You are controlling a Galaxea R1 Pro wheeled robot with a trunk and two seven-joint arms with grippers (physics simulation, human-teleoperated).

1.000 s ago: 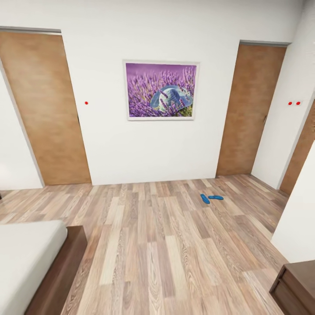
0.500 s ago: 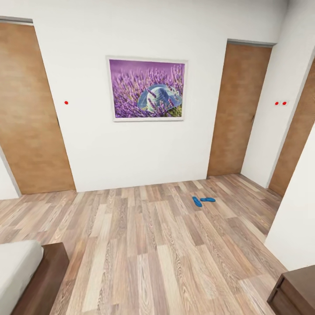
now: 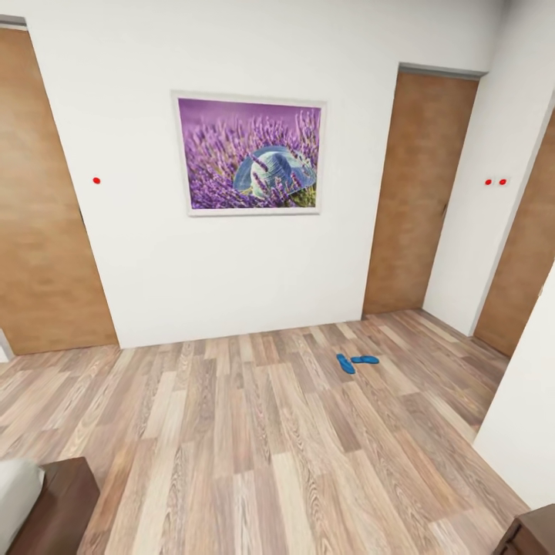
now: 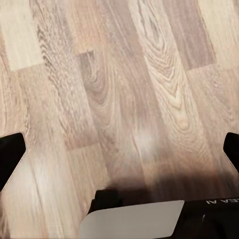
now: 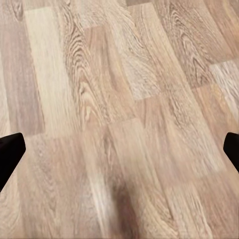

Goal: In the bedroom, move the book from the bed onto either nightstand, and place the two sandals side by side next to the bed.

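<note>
Two bright blue sandals lie on the pale wood floor near the far wall, one (image 3: 345, 363) angled and the other (image 3: 365, 359) lying crosswise, their ends nearly touching. The bed's corner shows in the head view's lower left as a bit of light mattress (image 3: 14, 497) and dark frame (image 3: 63, 501). A dark-brown nightstand (image 3: 533, 533) peeks in at the lower right. The book is out of view. My left gripper (image 4: 119, 154) hangs open over bare floor, dark fingertips (image 4: 10, 154) far apart. My right gripper (image 5: 119, 149) is likewise open above the planks.
A framed lavender picture (image 3: 247, 154) hangs on the white wall ahead. Brown doors stand at the left (image 3: 42, 231) and right (image 3: 416, 193). A white wall corner (image 3: 524, 416) juts in on the right. Wood floor (image 3: 254, 432) stretches between me and the sandals.
The whole head view has shifted, so the camera moved: the bed has slid almost out at the lower left and the nightstand at the lower right. The sandals lie where they were.
</note>
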